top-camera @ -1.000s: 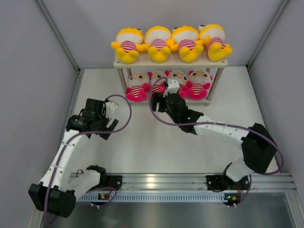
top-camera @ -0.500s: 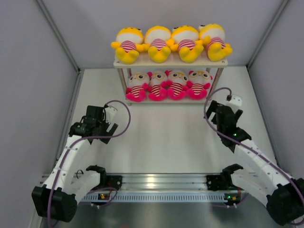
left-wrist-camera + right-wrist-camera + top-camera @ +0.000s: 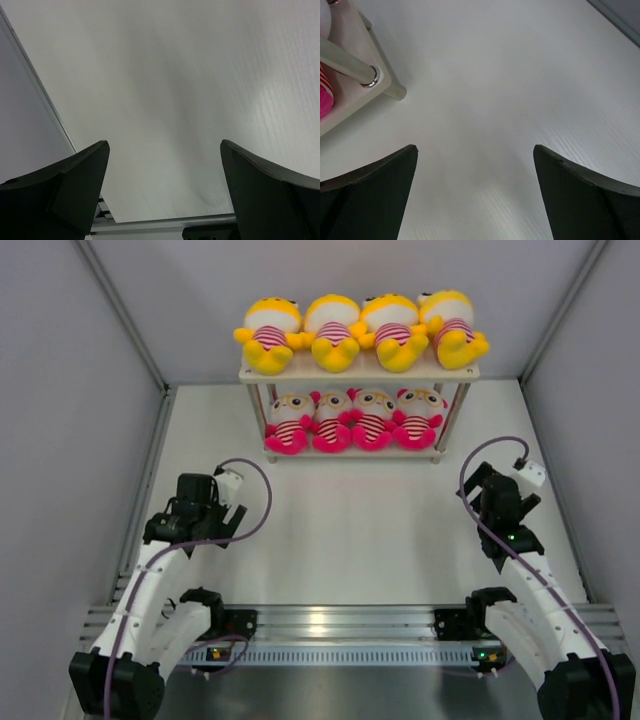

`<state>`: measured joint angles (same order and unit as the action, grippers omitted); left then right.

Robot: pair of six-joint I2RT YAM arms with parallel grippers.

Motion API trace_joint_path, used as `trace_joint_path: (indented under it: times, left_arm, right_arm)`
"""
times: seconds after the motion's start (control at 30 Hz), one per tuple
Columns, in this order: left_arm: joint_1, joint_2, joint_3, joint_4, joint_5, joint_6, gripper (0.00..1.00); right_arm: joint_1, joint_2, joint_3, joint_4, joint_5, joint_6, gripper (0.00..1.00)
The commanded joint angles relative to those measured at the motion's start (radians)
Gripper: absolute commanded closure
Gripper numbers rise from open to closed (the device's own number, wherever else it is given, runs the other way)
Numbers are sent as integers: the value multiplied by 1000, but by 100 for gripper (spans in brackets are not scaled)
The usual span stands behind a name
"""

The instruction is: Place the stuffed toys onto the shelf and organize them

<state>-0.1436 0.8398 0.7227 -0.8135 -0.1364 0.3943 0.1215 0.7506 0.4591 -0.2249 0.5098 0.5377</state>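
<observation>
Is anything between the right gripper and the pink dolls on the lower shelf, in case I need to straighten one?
Nothing visible does. Only bare table lies between the open, empty right gripper and the shelf's lower tier, where the four pink-limbed dolls sit side by side.

— What moved in the last second?
— My right gripper (image 3: pixel 475 148) has left the lower tier of the shelf (image 3: pixel 300 374), where it was at the pink-limbed dolls (image 3: pixel 352 420). It is now back over the table (image 3: pixel 350 530) on the right side, well apart from the shelf.
— And the left?
— The left gripper (image 3: pixel 165 145) came back a little toward its base.
</observation>
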Motion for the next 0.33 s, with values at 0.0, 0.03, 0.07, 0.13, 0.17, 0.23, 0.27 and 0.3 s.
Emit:
trace_joint_path:
  times: [0.0,0.03,0.07,0.13,0.17,0.23,0.27,0.3]
  left_arm:
    - [16,-27,-17,47,32,-2,1]
    - [18,-27,-20,48,37,-2,1]
    - [22,-25,-25,48,40,-3,1]
    - [24,-24,-26,48,44,0,1]
    - [27,-25,-28,48,49,0,1]
    - [29,-24,-29,48,52,1,1]
    - [30,-24,-29,48,57,0,1]
    - [32,-25,-31,48,58,0,1]
  right_arm:
    - [-5,1,41,-5,4,25,1]
    - [-5,-2,39,-4,6,27,1]
    - [-5,-3,36,-1,7,30,1]
    - [-6,-8,29,2,4,34,0]
    - [-6,-11,26,7,4,41,1]
    - [-5,-22,12,21,-11,35,1]
    - [-5,-28,10,35,-20,25,0]
    - [-5,-36,9,39,-30,24,1]
